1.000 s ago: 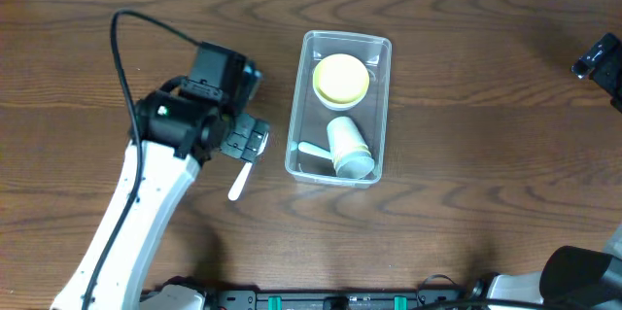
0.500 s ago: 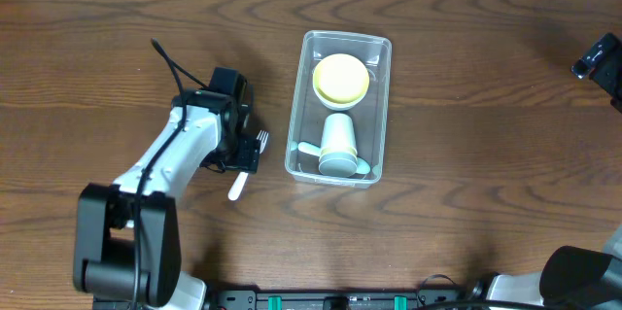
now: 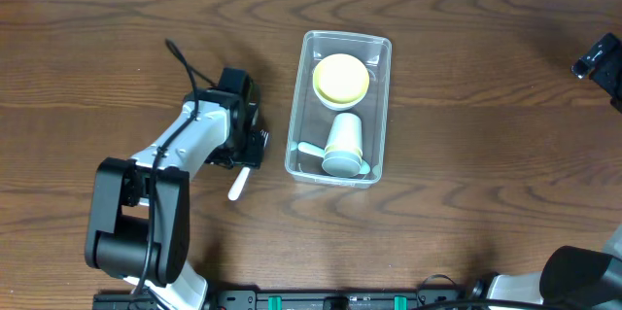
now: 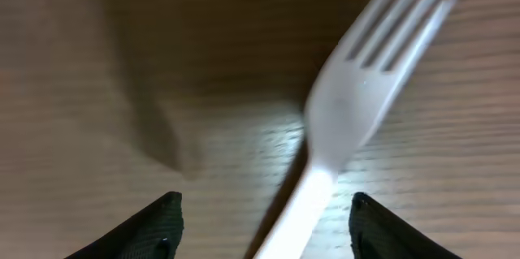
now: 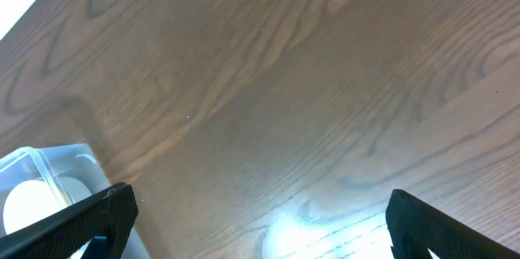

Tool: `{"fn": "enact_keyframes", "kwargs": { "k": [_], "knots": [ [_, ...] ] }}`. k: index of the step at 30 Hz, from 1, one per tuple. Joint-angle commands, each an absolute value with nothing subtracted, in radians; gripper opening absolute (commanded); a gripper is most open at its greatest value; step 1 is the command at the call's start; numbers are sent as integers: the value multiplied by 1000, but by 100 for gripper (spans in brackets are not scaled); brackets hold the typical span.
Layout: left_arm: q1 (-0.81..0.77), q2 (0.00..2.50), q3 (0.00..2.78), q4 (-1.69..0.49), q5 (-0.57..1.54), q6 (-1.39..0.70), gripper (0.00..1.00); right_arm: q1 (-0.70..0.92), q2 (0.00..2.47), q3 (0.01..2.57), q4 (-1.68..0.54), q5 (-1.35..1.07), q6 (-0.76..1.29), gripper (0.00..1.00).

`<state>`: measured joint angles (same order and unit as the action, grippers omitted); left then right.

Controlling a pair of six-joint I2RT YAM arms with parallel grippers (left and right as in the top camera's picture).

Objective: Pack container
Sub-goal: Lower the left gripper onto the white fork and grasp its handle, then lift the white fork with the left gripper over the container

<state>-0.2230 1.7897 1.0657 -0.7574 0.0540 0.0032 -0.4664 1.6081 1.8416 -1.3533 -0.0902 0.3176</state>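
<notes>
Container: clear container (image 3: 295,120) sits mid-surface, long side running from far edge to near edge.
Contents: yellow bowl (image 3: 340,79) at the far end; white cup (image 3: 342,143) on its side at the near end, over a pale spoon (image 3: 309,149).
Fork: white fork (image 4: 357,105) lies flat just left of the container, handle toward the near edge.
Left pincer: left pincer (image 4: 264,230) has its fingers apart, straddling the handle, so closing should catch the narrow stem.
Right pincer: right pincer (image 5: 276,226) is spread wide and empty over bare wood near the right edge, likely parked clear.
Step (judged): you are at the fork pickup.
Risk (judged): a thin, flat handle may pivot when you squeeze.
</notes>
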Motion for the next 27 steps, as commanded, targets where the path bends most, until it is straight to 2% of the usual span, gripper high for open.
{"fn": "enact_keyframes", "kwargs": {
  "k": [1,8,14,18,27],
  "knots": [
    [-242,1798,1048,-752,69,34,62,-470,1599,1842,-1354,-90,306,99],
    [-245,1799,1010,-719,68,49,59,-470,1599,1842,-1354,-90,306,99],
    [-245,1799,991,-691,68,48,34,-470,1599,1842,-1354,-90,306,99],
    [-245,1798,994,-703,68,49,7,-470,1599,1842,-1354,-90,306,99],
    [-246,1668,1228,-967,34,73,6,-470,1599,1842,-1354,-90,306,99]
  ]
}}
